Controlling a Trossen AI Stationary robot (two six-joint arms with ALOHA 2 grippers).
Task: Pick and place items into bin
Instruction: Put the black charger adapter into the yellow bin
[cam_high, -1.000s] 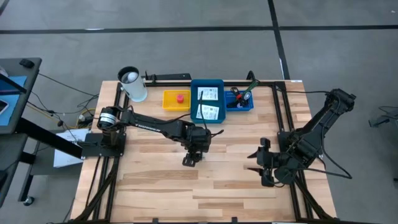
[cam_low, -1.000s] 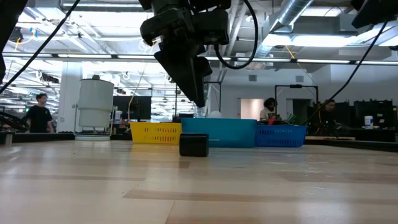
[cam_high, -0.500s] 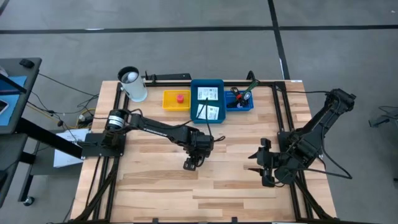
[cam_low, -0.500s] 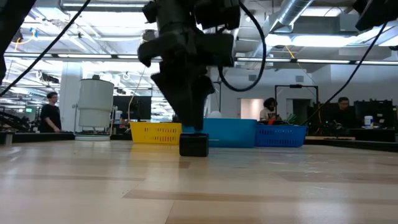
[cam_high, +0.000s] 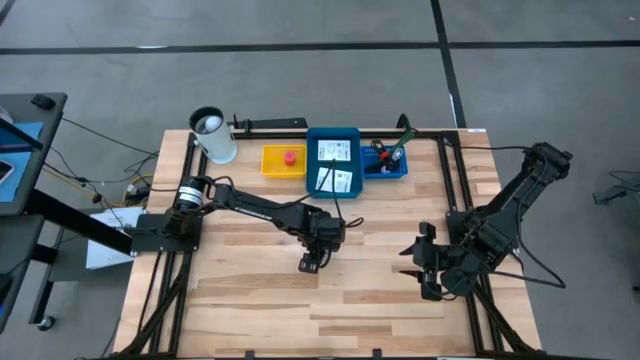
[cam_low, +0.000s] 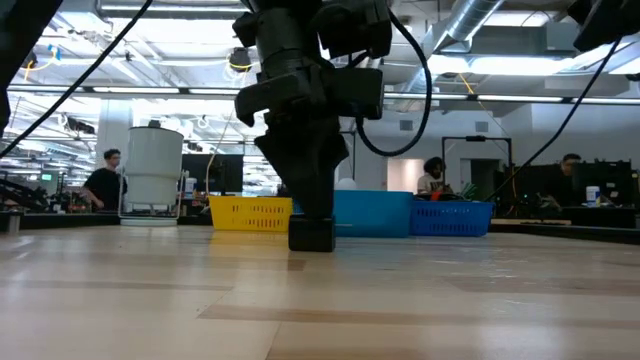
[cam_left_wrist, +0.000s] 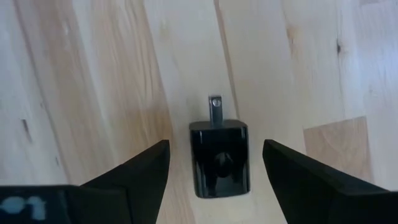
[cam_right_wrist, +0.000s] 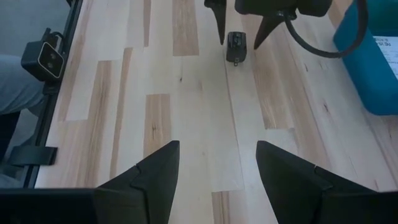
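The small black piece (cam_left_wrist: 219, 158), a block with a metal prong at one end, lies flat on the wooden table (cam_high: 250, 300), near the middle (cam_high: 307, 264). My left gripper (cam_left_wrist: 216, 149) is open and low over it, one finger on each side, with a gap to each. In the low view the left gripper (cam_low: 312, 200) reaches down to the piece (cam_low: 312, 234). Two white cards (cam_high: 335, 165) lie in the big blue bin (cam_high: 313, 160). Pens (cam_high: 392, 152) stick out of the small blue bin (cam_high: 400, 170). My right gripper (cam_right_wrist: 217, 155) is open and waits near the table's right edge (cam_high: 420, 262).
A yellow bin (cam_high: 272, 160) with a red thing inside sits left of the big blue bin, along the far edge. A white cylinder (cam_high: 213, 135) stands at the far left corner. Black frame rails (cam_high: 455, 180) border the table. People show in the room beyond.
My left gripper has come down and a little toward the table's near edge, from above the black piece to low around it. The piece has stayed where it was.
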